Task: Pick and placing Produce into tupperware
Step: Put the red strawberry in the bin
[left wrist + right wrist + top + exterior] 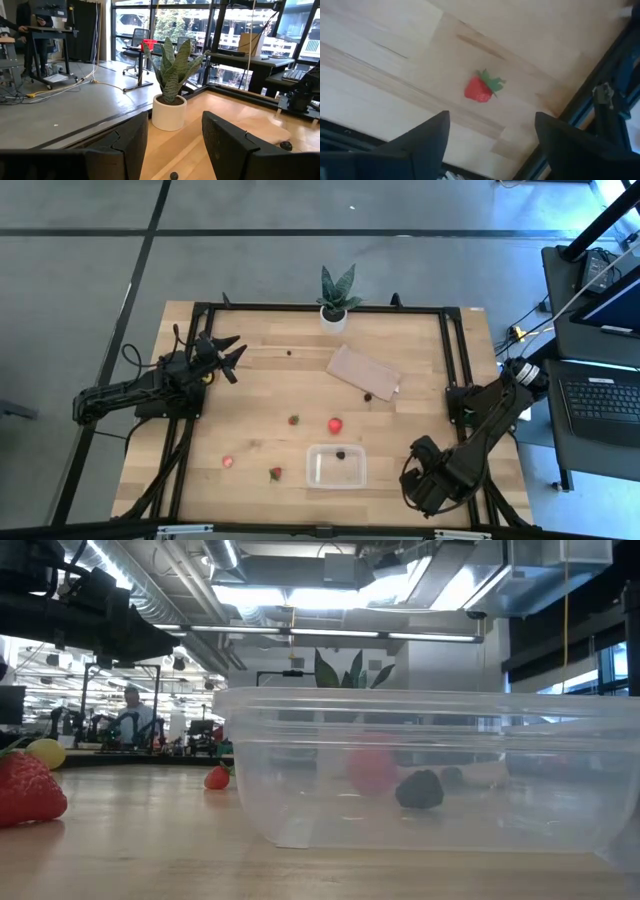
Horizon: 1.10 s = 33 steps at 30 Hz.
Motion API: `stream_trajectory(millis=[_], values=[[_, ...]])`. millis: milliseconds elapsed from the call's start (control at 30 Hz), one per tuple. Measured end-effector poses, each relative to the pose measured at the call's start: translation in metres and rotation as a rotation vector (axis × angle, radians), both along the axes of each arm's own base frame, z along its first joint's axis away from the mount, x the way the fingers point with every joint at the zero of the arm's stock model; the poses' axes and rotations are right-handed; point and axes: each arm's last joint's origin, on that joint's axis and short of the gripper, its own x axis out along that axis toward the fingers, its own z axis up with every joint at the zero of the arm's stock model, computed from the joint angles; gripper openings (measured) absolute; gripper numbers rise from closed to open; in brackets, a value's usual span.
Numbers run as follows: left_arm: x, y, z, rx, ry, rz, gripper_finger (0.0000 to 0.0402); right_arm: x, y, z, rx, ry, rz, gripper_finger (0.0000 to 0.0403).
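Note:
The clear tupperware (335, 466) stands near the table's front edge with one dark berry (341, 454) on its floor. Strawberries lie on the wood: one (335, 424) just behind it and two (228, 462), (275, 473) to its left. My right gripper (492, 135) points down, open, over a strawberry (482, 89) near the front right corner, without touching it; in the high view the right gripper (422, 480) hides that fruit. My left gripper (175, 145) waits open and level at the far left, facing the potted plant.
A tan sheet (362, 371) lies behind the tupperware, with a dark berry (368, 396) at its edge and another (289, 351) farther left. The potted plant (335, 300) stands at the far edge. A black frame rail (605, 105) runs close beside my right gripper. A yellow fruit (47, 751) lies at the left.

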Motion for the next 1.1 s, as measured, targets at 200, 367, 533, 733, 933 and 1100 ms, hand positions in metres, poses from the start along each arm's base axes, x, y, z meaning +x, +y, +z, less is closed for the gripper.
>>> stream_trajectory(millis=[200, 367, 533, 733, 933, 1100], values=[[0.000, 0.000, 0.000, -0.025, -0.021, -0.001, 0.0179, 0.005, 0.005, -0.007, -0.003, -0.018, -0.140, 0.0305], [0.000, 0.000, 0.000, -0.037, -0.031, -0.001, 0.0179, 0.009, 0.011, -0.024, -0.062, 0.014, -0.219, 0.0292], [0.000, 0.000, 0.000, -0.038, -0.032, -0.001, 0.0179, 0.014, 0.017, -0.042, -0.098, 0.037, -0.223, 0.0278], [0.000, 0.000, 0.000, -0.038, -0.032, -0.002, 0.0179, 0.017, 0.020, -0.054, -0.126, 0.055, -0.229, 0.0272], [0.000, 0.000, 0.000, -0.038, -0.032, -0.002, 0.0179, 0.006, 0.023, -0.053, -0.166, 0.077, -0.245, 0.0272], [0.000, 0.000, 0.000, -0.038, -0.032, -0.002, 0.0179, -0.003, 0.032, -0.054, -0.159, 0.064, -0.261, 0.0272]])
